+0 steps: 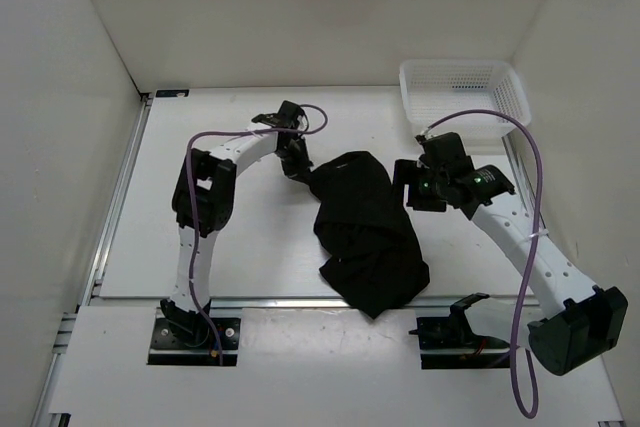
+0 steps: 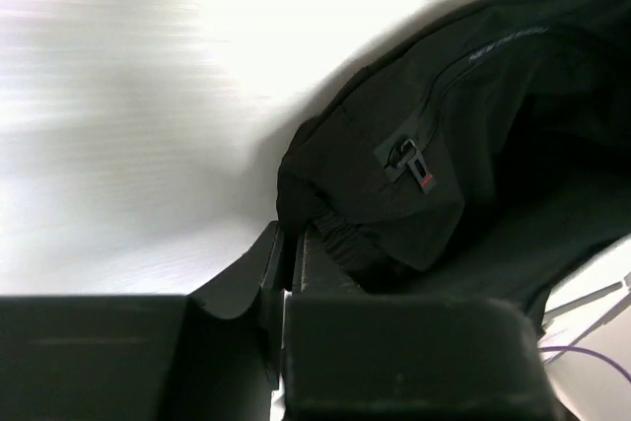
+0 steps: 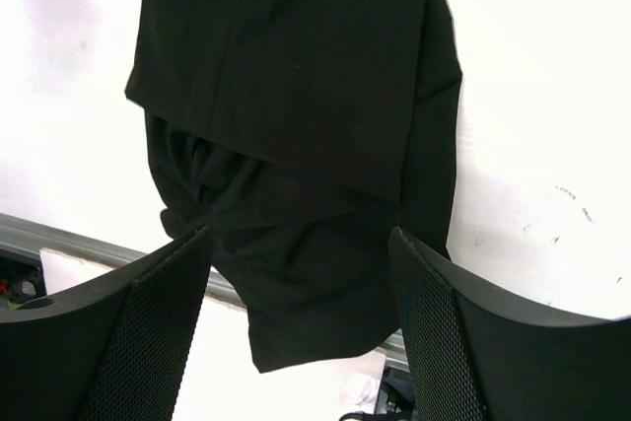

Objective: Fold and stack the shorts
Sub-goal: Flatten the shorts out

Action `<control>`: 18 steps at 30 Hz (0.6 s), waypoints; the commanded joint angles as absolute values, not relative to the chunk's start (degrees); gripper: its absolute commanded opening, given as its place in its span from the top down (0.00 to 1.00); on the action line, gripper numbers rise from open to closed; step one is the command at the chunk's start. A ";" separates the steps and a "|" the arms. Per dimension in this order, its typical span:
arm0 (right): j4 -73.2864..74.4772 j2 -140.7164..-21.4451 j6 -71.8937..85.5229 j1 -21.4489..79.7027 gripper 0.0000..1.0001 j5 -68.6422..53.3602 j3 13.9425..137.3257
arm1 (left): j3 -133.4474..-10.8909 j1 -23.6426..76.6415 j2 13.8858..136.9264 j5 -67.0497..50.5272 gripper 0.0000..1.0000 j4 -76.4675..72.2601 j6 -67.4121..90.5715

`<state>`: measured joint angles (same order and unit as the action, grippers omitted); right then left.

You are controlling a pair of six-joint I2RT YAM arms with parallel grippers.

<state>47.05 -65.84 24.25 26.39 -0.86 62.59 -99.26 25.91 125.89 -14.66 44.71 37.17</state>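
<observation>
The black shorts [image 1: 365, 232] lie crumpled in the middle of the table, their lower end lying across the near metal rail. My left gripper [image 1: 298, 169] is at their far left corner. In the left wrist view it [image 2: 289, 244] is shut, with a bunched edge of the shorts [image 2: 473, 145] pinched at its tips, near a zip pull [image 2: 409, 160]. My right gripper [image 1: 413, 187] hovers just right of the shorts. In the right wrist view it [image 3: 298, 278] is wide open and empty, above the shorts [image 3: 296, 96], touching nothing.
A white mesh basket [image 1: 465, 97] stands at the back right corner. White walls close in the table on three sides. A metal rail [image 1: 280, 304] runs along the near table edge, also showing in the right wrist view [image 3: 59, 239].
</observation>
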 commanded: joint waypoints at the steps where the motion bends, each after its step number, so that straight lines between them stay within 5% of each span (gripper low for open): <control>1: 47.11 -65.65 23.99 26.72 0.23 0.78 65.74 | -102.12 19.70 116.30 -11.88 0.90 48.24 34.37; 9: 45.97 -69.08 22.85 26.20 0.23 2.46 69.78 | -124.24 10.02 100.20 -4.48 0.90 63.26 25.32; 12: 45.36 -70.58 22.85 25.67 0.23 3.16 71.45 | -132.88 13.26 98.98 -3.96 0.90 67.40 23.12; 18: 44.21 -71.10 23.99 23.74 0.23 4.75 71.98 | -127.18 29.51 98.16 -8.88 0.90 61.71 26.45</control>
